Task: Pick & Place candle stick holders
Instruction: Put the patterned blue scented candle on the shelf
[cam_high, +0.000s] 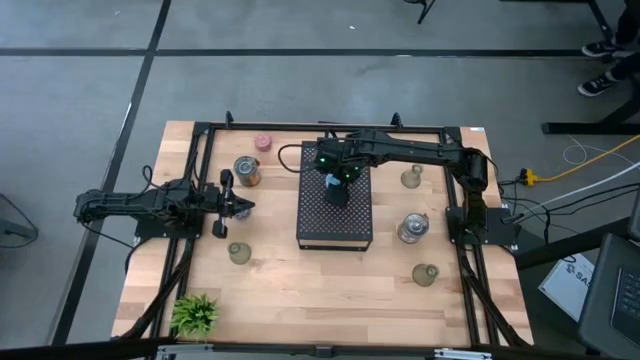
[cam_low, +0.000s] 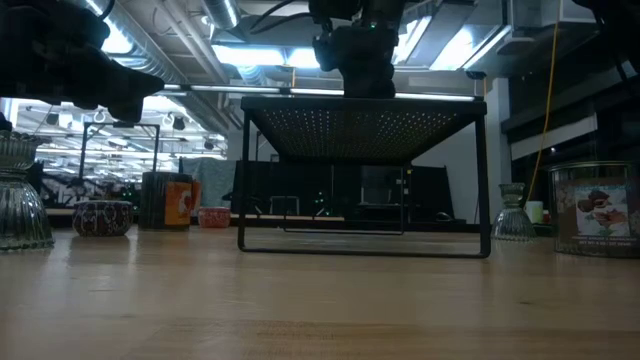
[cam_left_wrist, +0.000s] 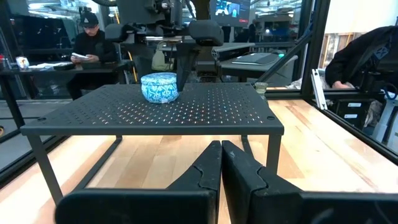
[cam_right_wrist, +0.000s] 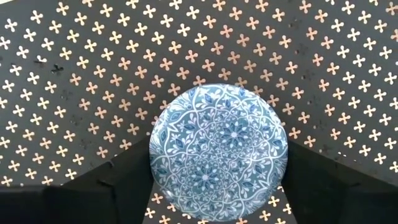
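Standing upright on black tray (cam_left_wrist: 205, 115), blue holder (cam_left_wrist: 159, 87) between right fingers (cam_right_wrist: 112, 186)

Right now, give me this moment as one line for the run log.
right gripper: over black tray, fingers open astride blue holder | holder: on tray top | left gripper: shut, waiting at table's left side

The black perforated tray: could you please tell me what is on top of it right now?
One blue patterned holder sits on the black perforated tray, with the right gripper directly over it, fingers on either side. From above, the gripper partly covers the holder.
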